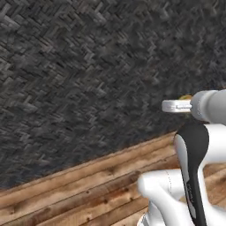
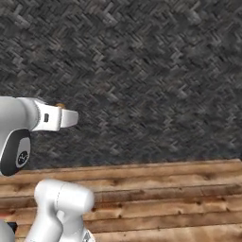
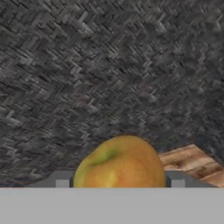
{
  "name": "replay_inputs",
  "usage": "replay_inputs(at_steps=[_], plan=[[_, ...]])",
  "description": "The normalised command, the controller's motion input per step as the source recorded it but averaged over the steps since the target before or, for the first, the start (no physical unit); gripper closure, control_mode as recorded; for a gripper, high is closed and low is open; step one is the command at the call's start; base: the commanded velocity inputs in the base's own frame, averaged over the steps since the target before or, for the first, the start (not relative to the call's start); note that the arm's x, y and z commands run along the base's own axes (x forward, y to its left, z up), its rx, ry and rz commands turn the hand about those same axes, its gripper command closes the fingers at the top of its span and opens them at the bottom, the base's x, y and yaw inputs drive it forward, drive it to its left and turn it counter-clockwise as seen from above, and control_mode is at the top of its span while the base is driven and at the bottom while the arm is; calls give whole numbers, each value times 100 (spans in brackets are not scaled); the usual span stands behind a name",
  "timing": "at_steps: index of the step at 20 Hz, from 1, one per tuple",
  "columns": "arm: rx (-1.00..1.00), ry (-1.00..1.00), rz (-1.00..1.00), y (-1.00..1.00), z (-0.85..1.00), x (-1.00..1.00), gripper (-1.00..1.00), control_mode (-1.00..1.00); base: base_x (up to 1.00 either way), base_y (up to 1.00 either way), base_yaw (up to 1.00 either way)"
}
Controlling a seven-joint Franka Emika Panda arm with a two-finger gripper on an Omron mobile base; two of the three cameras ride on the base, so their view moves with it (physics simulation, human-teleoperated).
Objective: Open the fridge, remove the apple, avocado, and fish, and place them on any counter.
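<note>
While the hand (image 3: 118,183) pinches the apple (image 3: 120,162) | over dark woven floor (image 3: 87,65) | carry level, keep grip firm until counter reached.

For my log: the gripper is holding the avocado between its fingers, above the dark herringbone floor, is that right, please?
Not quite: it is the apple, yellow-orange, not the avocado, that sits between the fingers of the gripper. The hand view shows it, above the dark herringbone floor.
</note>
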Motion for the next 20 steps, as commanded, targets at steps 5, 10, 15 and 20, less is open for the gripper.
replay_inputs(at_steps=[5,10,15,20], plan=[[0,0,0,0,0,0,100,100,-43,18,89],[0,0,0,0,0,0,100,100,-33,19,89],[0,0,0,0,0,0,100,100,-24,16,90],[0,0,0,0,0,0,100,100,-15,17,90]])
